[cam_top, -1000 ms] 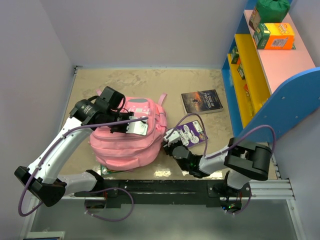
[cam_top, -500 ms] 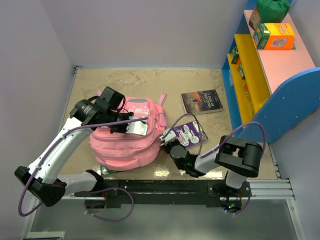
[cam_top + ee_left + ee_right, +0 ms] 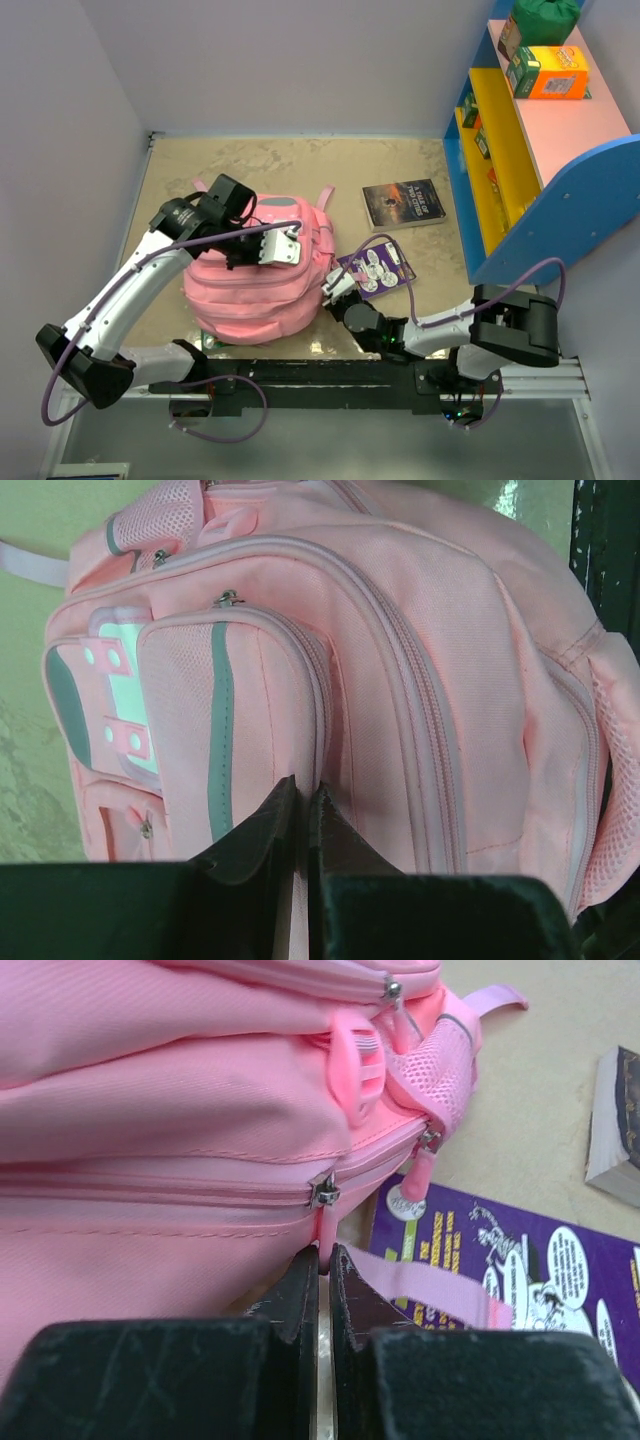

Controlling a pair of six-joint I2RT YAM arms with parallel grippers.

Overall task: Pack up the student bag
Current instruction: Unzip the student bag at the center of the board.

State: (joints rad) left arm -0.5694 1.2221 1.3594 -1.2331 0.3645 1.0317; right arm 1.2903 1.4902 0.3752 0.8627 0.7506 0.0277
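The student bag (image 3: 250, 285), a big pink backpack with grey trim, lies in the left half of the table. My left gripper (image 3: 278, 245) is over its front pocket, shut with a fold of the pink fabric pinched between the jaws (image 3: 303, 785). My right gripper (image 3: 330, 290) is low at the bag's right side, shut on the pink pull tab (image 3: 324, 1228) that hangs from a metal zip slider (image 3: 322, 1192) on the main zip. That zip runs closed along the bag (image 3: 150, 1080).
A purple booklet (image 3: 375, 268) lies just right of the bag, under a loose pink strap (image 3: 430, 1285). A dark book (image 3: 404, 203) lies farther back. A blue and yellow shelf (image 3: 520, 130) with boxes stands at the right. A green edge (image 3: 215, 342) shows under the bag.
My right gripper has closed on the zip pull and slid nearer the bag's lower right. The left gripper has barely moved, still holding the front fabric.
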